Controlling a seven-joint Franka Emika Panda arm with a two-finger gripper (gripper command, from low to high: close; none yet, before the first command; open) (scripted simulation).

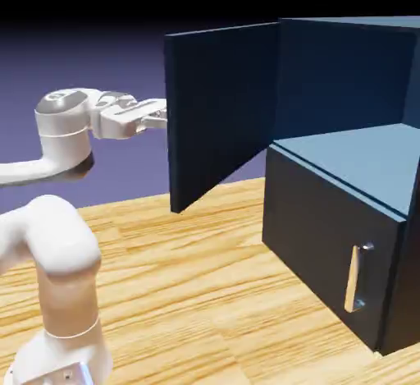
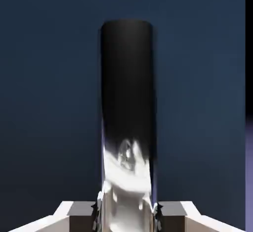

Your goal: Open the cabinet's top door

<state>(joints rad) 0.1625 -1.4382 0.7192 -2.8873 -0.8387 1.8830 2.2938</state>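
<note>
The dark navy cabinet [image 1: 344, 112] stands at the exterior view's right. Its top door [image 1: 221, 112] is swung far out to the left, showing the hollow upper compartment. My gripper [image 1: 161, 117] reaches from the left to the door's far face, where the handle is hidden in the exterior view. In the hand view the door's bar handle [image 2: 127, 102] runs upright between my fingertips [image 2: 97, 213], dark above and shiny below, and the gripper [image 2: 126, 215] is shut on it. Navy door panel [image 2: 49, 102] fills the rest of that view.
The lower panel [image 1: 328, 244] is closed, with its short silver handle [image 1: 358, 278] at the lower right. The wooden table [image 1: 205, 293] spreads under the arm and cabinet. My white arm [image 1: 57, 277] rises at the lower left.
</note>
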